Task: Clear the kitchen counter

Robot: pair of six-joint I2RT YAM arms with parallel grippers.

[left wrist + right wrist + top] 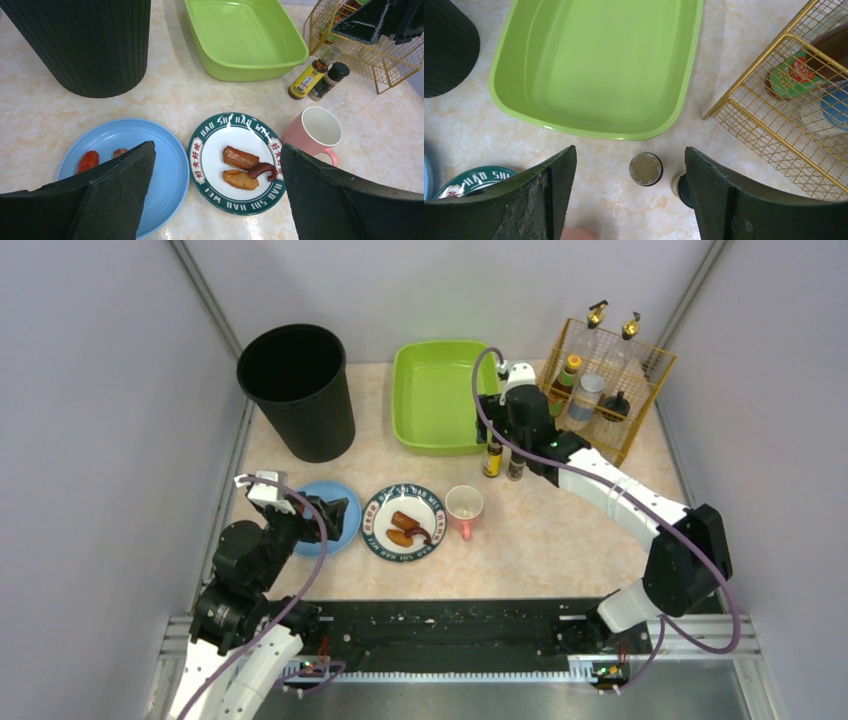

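Note:
The beige kitchen counter [560,530] holds a blue plate [345,532] with red food scraps [88,161], a green-rimmed plate [404,522] with several pieces of food [241,158], a pink mug [464,508] and two spice bottles [492,458]. My left gripper [335,514] is open and empty, above the blue plate. My right gripper [505,445] is open and empty above the bottles. One bottle's cap [645,169] shows between its fingers. The other bottle [680,187] is partly hidden by the right finger.
A black ribbed bin [297,390] stands at the back left. A lime-green tub [435,395] stands empty at the back middle. A gold wire rack [605,385] with several bottles stands at the back right. A black rail [450,625] runs along the near edge.

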